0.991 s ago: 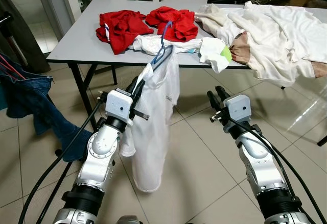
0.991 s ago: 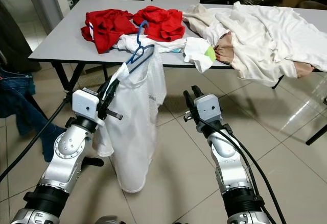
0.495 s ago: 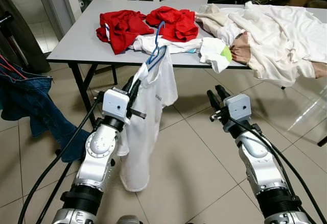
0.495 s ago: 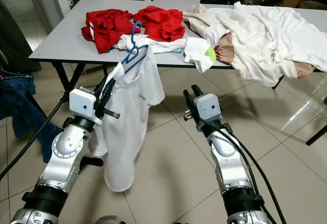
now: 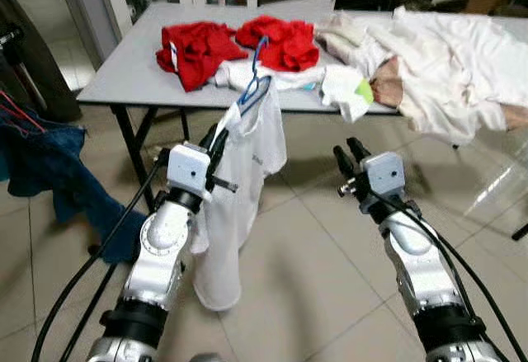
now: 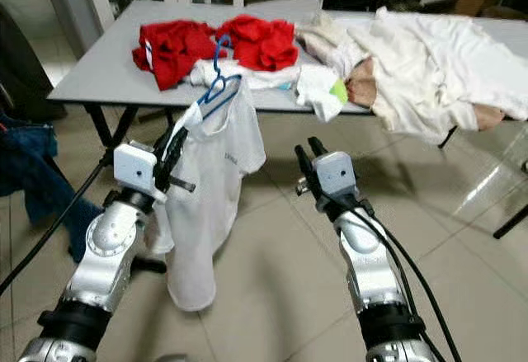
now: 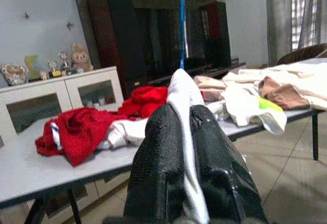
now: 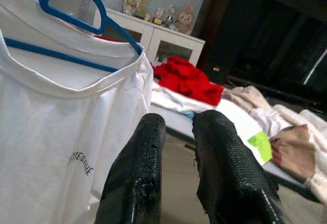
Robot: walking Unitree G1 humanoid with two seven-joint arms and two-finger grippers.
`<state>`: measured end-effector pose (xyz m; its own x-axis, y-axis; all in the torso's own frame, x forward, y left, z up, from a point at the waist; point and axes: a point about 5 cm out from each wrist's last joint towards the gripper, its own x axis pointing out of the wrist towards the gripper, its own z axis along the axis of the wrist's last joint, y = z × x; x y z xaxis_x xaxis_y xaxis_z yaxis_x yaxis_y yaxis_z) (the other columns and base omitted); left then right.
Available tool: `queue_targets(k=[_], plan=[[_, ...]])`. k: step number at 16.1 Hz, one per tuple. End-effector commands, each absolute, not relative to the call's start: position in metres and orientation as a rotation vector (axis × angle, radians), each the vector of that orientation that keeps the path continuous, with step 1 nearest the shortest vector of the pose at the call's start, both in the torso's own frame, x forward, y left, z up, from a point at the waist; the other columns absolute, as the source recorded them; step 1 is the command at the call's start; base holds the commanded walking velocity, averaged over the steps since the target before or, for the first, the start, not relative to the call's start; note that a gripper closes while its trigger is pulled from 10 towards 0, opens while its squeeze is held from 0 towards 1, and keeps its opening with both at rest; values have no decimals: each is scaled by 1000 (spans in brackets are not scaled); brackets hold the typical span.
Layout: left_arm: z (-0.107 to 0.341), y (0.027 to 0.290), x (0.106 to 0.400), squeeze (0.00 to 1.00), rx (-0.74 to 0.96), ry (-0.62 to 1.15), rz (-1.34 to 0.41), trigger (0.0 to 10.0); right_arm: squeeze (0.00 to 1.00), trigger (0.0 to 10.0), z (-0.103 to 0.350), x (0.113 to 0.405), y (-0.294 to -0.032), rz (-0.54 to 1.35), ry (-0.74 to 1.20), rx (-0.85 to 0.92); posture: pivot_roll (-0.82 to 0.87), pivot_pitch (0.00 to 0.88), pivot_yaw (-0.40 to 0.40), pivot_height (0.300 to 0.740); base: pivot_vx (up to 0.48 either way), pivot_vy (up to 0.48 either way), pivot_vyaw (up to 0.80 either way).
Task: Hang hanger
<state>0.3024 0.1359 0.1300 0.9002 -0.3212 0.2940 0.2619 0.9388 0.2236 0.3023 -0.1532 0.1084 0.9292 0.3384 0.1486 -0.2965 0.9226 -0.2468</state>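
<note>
White fabric hangs from our left gripper (image 5: 218, 140): in the left eye view its black fingers are clenched on the shoulder of a white T-shirt (image 5: 235, 205), which sits on a blue hanger (image 5: 254, 90). The hanger's hook rises in front of the grey table (image 5: 124, 77), where we see red garments (image 5: 198, 44) and a pile of white laundry (image 5: 445, 57). The shirt hem hangs just above the tiled floor (image 5: 313, 271). Blue jeans (image 5: 41, 164) hang at our far left. Our right gripper (image 5: 348, 154) is held apart from the shirt, empty, fingers close together.

In the right eye view the same layout holds; the frame is slightly blurred, so we cannot tell whether the hanger hook touches the table edge.

In the left wrist view the two black fingers (image 7: 158, 163) pinch a fold of white cloth between them, and the blue hanger stem (image 7: 182, 25) stands upright beyond it.

In the right wrist view the fingers (image 8: 138, 178) are nearly closed with a narrow gap and grasp nothing; the hanger and the shirt collar (image 8: 87, 81) hang beside them.
</note>
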Motion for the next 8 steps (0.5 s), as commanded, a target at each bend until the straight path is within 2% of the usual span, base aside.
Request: queue_targets(k=[1, 8], plan=[[140, 134, 305, 0, 187, -374, -298, 10000, 0, 10000, 115, 305, -152, 322, -218, -216, 201, 0, -4, 740, 307, 0, 0], [140, 133, 306, 0, 187, -374, -298, 10000, 0, 10000, 115, 305, -153, 318, -217, -216, 197, 0, -3, 740, 327, 0, 0]])
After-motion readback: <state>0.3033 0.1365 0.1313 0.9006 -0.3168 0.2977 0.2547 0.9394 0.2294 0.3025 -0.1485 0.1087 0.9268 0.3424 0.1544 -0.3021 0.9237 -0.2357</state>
